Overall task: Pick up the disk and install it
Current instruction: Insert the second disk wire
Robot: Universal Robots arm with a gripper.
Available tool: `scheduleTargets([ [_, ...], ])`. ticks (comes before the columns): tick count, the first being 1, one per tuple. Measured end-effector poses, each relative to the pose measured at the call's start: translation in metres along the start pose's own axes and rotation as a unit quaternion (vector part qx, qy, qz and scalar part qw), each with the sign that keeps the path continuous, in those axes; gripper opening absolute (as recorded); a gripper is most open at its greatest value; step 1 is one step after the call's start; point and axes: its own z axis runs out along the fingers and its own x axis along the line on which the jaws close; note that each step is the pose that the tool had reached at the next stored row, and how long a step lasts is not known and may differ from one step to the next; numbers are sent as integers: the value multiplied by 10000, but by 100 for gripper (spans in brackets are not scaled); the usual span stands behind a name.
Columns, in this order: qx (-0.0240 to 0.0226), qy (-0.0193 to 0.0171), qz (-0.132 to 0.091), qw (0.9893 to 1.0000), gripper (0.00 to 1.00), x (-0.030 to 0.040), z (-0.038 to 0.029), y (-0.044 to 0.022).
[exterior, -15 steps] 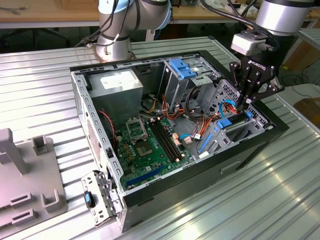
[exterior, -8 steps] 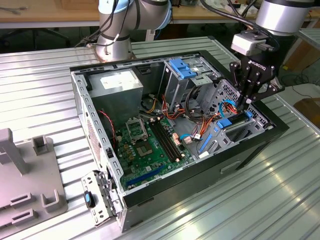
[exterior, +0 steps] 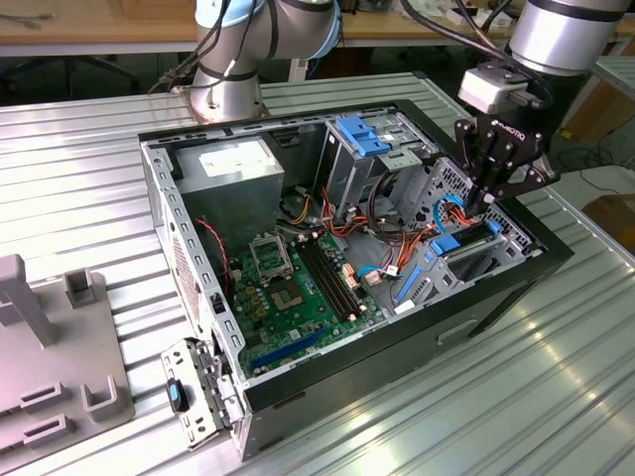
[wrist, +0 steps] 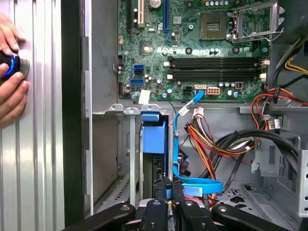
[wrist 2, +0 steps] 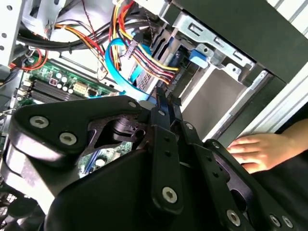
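The disk [exterior: 448, 243] stands on edge in the drive bay at the exterior view's right side of the open computer case [exterior: 189, 297], its blue carrier showing at the top. In the first wrist view the blue carrier of the disk [wrist: 154, 137] runs straight away from the fingertips. My gripper [exterior: 485, 203] hangs just above that bay. Its black fingers [wrist: 164, 186] are drawn close together, and a blue edge of the disk [wrist 2: 152, 99] sits at their tips, so they look shut on it.
A person's hand [wrist 2: 255, 151] rests on the table beside the case; two hands [wrist: 9, 86] hold a blue-ringed button. Blue and coloured cables [wrist: 202, 185] crowd the bay. A second arm's base [exterior: 233, 79], a blue latch [exterior: 362, 134], a grey fixture [exterior: 50, 357].
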Motion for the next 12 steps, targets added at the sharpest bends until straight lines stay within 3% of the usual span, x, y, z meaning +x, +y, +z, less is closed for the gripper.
scheduleTargets([
  [1, 79, -12, 11, 10000, 16, 1, 1, 10],
  [2, 130, -21, 19, 9999, 16, 5, 0, 21],
  [3, 163, -52, 26, 9999, 16, 15, 4, 42],
  [4, 164, -122, 31, 9998, 16, 45, 14, 48],
  [5, 166, -247, 40, 9995, 16, 89, 24, 51],
  [6, 167, -339, 47, 9993, 16, 134, 35, 54],
  [7, 168, -378, 50, 9991, 16, 165, 53, 56],
  [12, 169, -439, 53, 9989, 16, 217, 140, 71],
])
